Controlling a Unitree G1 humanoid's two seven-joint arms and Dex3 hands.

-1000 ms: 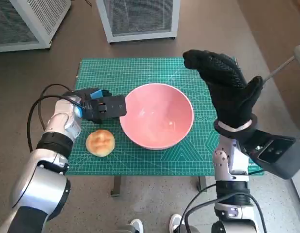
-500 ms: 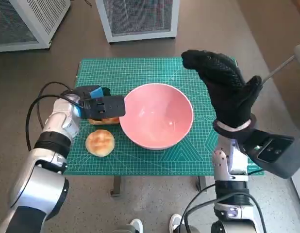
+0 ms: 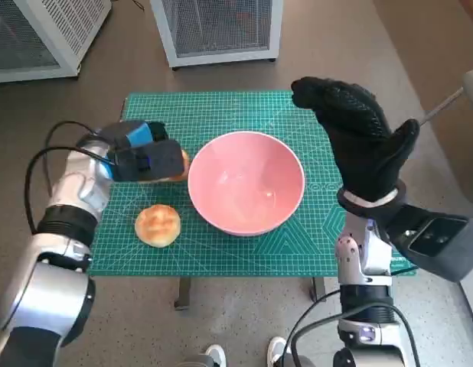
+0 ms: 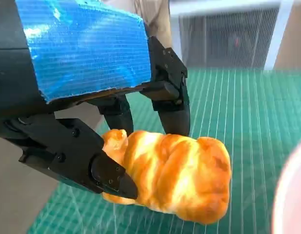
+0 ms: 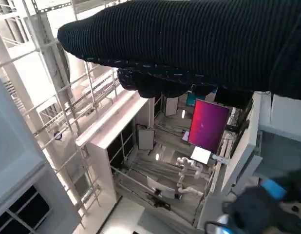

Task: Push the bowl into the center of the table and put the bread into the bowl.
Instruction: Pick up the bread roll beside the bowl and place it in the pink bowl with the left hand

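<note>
A pink bowl (image 3: 246, 182) sits near the middle of the green cutting mat (image 3: 221, 115). My left hand (image 3: 141, 158) holds an elongated golden bread roll (image 4: 170, 175) lifted above the mat just left of the bowl; in the head view only the roll's edge (image 3: 181, 164) shows past the hand. A second, round bread bun (image 3: 158, 224) lies on the mat near the front left. My right hand (image 3: 357, 141) in its black glove is raised above the mat's right side, fingers spread, holding nothing.
Two white mesh-sided cabinets (image 3: 221, 27) (image 3: 37, 34) stand on the floor behind the table. A black cable (image 3: 45, 172) loops from my left forearm. Shoes (image 3: 213, 355) show below the table's front edge.
My left hand has lifted the long roll off the mat and drawn back slightly to the left. The bowl, the round bun and my right hand stay put.
</note>
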